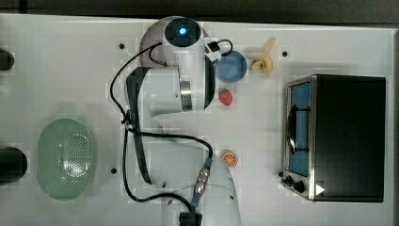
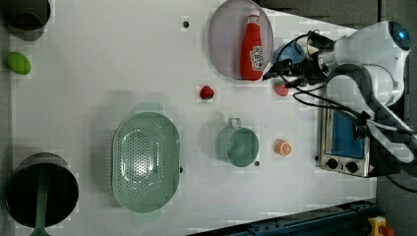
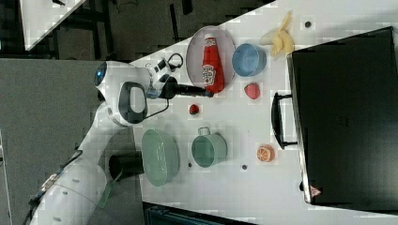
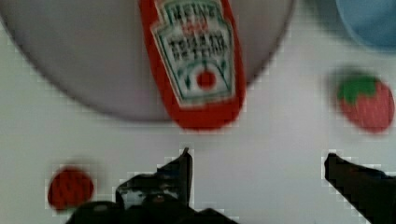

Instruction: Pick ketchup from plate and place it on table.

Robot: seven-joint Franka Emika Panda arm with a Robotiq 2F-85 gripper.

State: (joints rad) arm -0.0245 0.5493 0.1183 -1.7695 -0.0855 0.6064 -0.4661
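The gripper (image 4: 257,161) stood wide open, its two dark fingers (image 4: 180,172) spread apart with bare table between them and nothing held. In the wrist view it hung just short of the base of the ketchup (image 4: 196,65), which lay on its side on the plate (image 4: 79,60), label up, its base reaching over the plate's rim. In the left view the gripper (image 2: 269,74) sat beside the base end of the ketchup (image 2: 252,46), close to it, though whether it touched the bottle was hard to tell from there. In the right view the ketchup (image 3: 211,63) lay lengthwise across the plate (image 3: 195,54) with its white cap toward the far rim; it was the one thing on the plate.

A blue bowl (image 3: 248,59) stood just beside the plate on the table (image 3: 234,187), and it looked empty. A strawberry (image 3: 252,90) lay near the bowl, and a smaller red fruit (image 3: 194,109) lay on the other side of the gripper. A peeled banana (image 3: 280,40) rested beyond the bowl. Further out stood a green mug (image 2: 238,145) with nothing seen inside, and a green oval basket (image 2: 145,161), its perforated bottom bare. An orange slice (image 2: 282,147) lay near the toaster oven (image 1: 336,136), whose door was closed. In the left view a dark pot (image 2: 42,189) stood at the table's corner with a green utensil handle sticking out of it, and a green lime (image 2: 18,63) lay at the edge.
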